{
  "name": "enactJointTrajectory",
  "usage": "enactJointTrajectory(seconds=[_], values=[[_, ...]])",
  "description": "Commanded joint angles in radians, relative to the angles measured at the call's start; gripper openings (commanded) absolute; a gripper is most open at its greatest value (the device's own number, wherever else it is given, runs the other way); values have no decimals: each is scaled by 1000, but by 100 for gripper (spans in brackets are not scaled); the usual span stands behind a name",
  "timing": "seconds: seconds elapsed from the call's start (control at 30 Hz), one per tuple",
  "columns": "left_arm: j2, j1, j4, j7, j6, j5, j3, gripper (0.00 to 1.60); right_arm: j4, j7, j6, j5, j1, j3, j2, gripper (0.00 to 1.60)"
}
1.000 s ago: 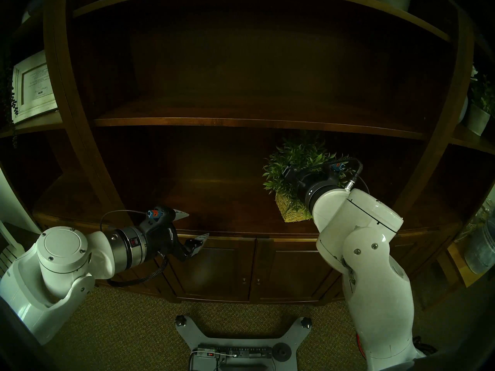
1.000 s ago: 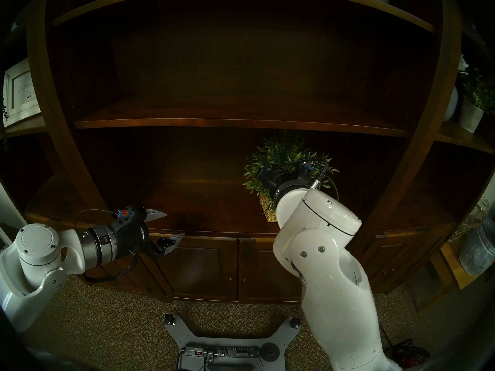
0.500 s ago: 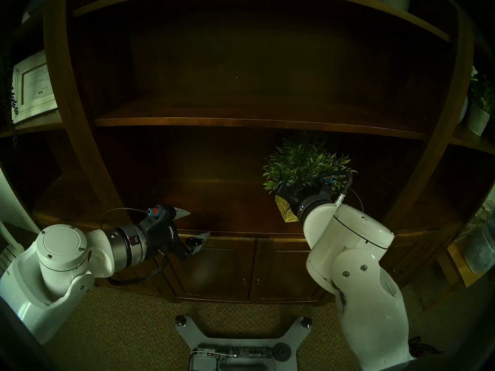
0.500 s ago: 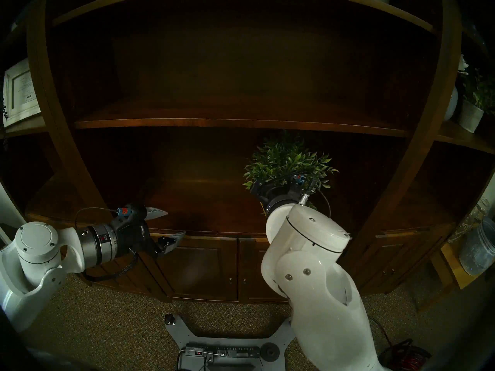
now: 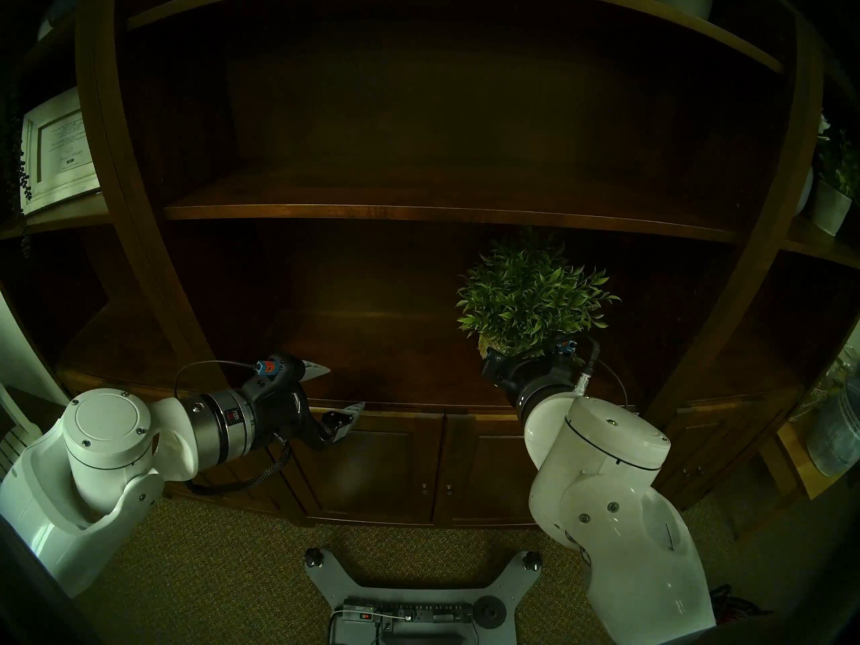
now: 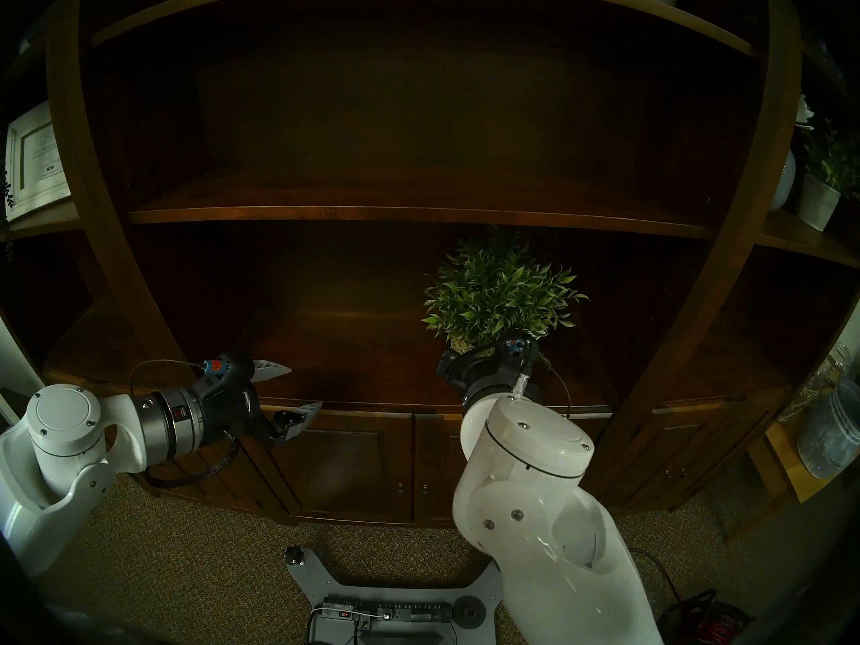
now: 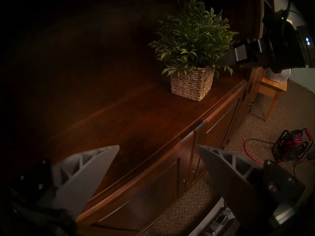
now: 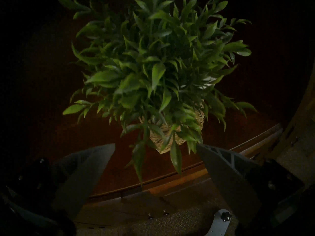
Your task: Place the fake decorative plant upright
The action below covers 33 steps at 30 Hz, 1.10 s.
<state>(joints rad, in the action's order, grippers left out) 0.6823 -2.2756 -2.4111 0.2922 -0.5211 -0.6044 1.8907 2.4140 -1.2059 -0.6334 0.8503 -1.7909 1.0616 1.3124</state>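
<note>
The fake decorative plant (image 5: 530,299) stands upright on the lower shelf (image 5: 372,351), right of centre. It is a round green bush in a tan woven cube pot (image 7: 191,84). My right gripper (image 8: 156,145) is open and empty. It sits just in front of the pot near the shelf's front edge, apart from it; loose leaves hang between its fingers. Its body (image 5: 526,369) hides most of the pot in the head views. My left gripper (image 5: 343,389) is open and empty at the shelf's front edge, far left of the plant.
The upper shelf board (image 5: 419,211) runs close above the plant. A framed picture (image 5: 56,150) stands in the left bay and a flowering plant in a pale pot (image 5: 830,206) in the right bay. A grey metal bucket stands on a side table. Cables (image 7: 289,145) lie on the carpet.
My right gripper has drawn back and down out of the foliage toward the shelf's front edge. The plant has stayed upright in place. The left arm has barely moved.
</note>
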Motion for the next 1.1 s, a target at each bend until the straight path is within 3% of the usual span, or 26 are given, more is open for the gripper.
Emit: enactJointTrajectory(seconds=[0.0, 0.27, 1.07], values=[[-4, 20, -12, -2, 6, 1, 12, 160, 29, -54, 8, -46, -64, 12, -47, 160], [-12, 23, -13, 9, 1, 1, 12, 160, 29, -52, 35, -100, -145, 32, -90, 160], [-49, 20, -15, 35, -12, 3, 10, 160, 29, -54, 174, -155, -265, 57, -181, 160]])
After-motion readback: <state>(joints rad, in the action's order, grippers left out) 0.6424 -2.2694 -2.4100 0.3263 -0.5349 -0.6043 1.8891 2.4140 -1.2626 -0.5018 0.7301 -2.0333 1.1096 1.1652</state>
